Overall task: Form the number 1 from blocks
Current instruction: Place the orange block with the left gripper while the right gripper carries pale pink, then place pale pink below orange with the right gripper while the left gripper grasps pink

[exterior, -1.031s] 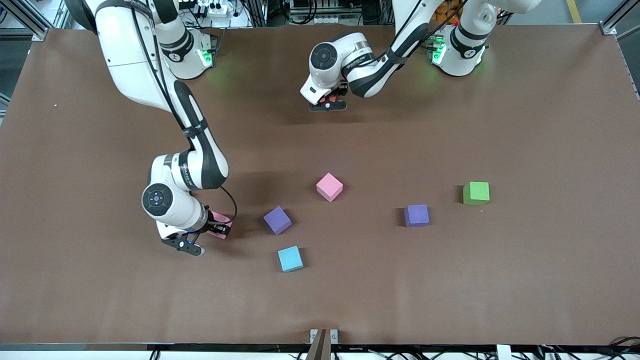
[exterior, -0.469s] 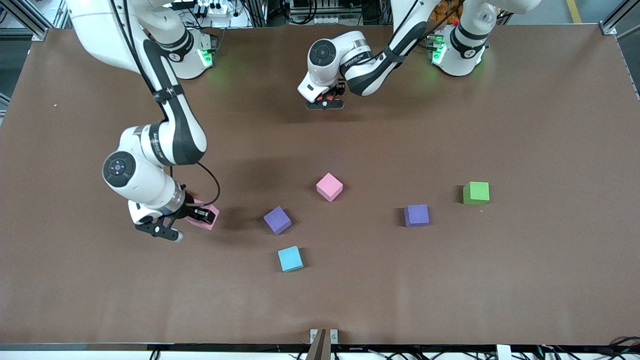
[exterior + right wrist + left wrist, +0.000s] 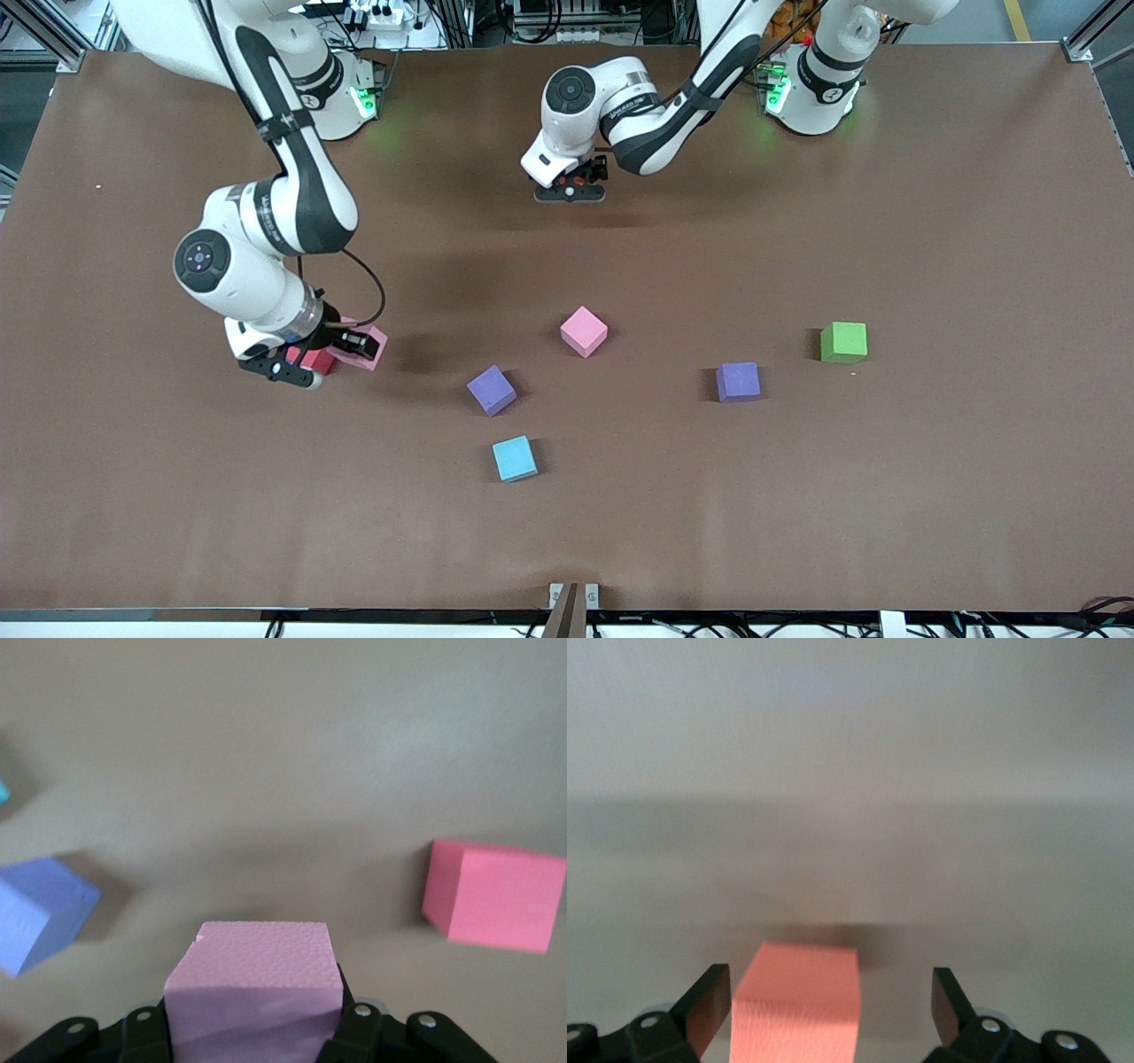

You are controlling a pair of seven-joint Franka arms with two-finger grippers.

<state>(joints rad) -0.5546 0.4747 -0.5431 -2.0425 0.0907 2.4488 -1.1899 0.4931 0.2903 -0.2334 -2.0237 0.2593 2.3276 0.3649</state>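
The right arm's wrist is hiding most of the red block (image 3: 316, 359); the orange block (image 3: 799, 1001) is running off the left wrist view's edge.

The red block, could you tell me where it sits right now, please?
In the front view the red block lies toward the right arm's end of the table, partly hidden under the right gripper, whose jaws hold a pink block beside it.
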